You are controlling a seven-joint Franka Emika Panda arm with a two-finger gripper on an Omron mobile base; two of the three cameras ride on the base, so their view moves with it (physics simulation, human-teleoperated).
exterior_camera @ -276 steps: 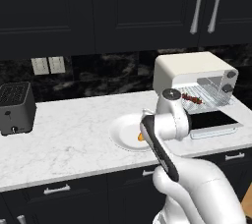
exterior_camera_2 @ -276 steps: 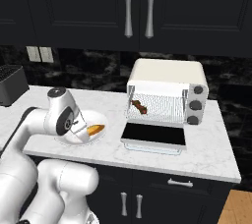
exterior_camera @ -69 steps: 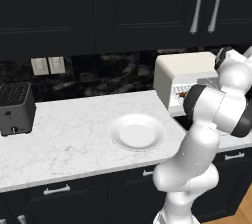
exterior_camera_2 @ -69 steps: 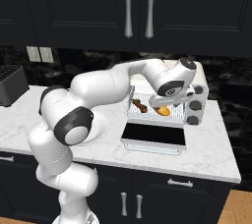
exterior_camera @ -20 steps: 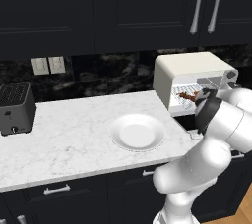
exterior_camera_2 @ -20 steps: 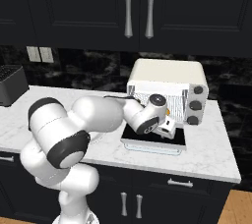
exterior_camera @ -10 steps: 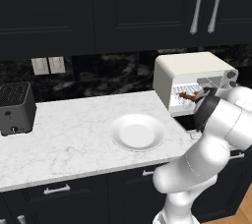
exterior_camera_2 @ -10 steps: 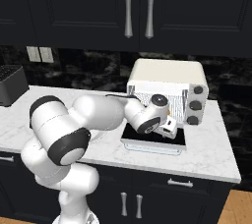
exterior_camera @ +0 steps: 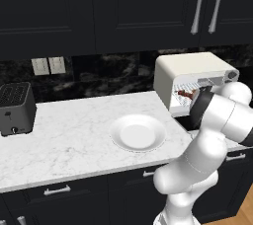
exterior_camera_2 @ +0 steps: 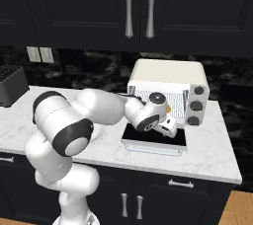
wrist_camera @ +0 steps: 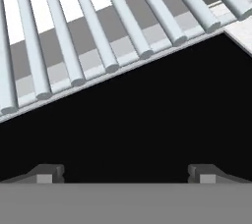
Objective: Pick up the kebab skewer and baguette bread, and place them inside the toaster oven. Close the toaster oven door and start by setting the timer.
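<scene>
The cream-white toaster oven [exterior_camera_2: 168, 78] stands at the counter's right, and its toaster oven door [exterior_camera_2: 150, 141] lies open and flat in front of it. Inside on the wire rack [wrist_camera: 98, 36] I see the kebab skewer [exterior_camera: 186, 93]. A bit of the orange baguette bread [exterior_camera_2: 169, 108] peeks out beside my wrist. My gripper [exterior_camera_2: 168, 126] hovers low over the open door, just outside the oven mouth. In the hand view my gripper [wrist_camera: 126, 174] is open with nothing between its fingertips [wrist_camera: 45, 173], facing the rack's front edge and the dark door glass.
A white plate [exterior_camera: 137, 132] lies on the marble counter [exterior_camera: 74, 135] left of the oven. A small black slot toaster [exterior_camera: 15, 108] stands at the far left. The oven's round knobs [exterior_camera_2: 197, 98] sit on its right front. Dark cabinets hang above.
The hand has eased slightly forward toward the oven mouth over the door. The fingers stay open, and both foods rest on the rack.
</scene>
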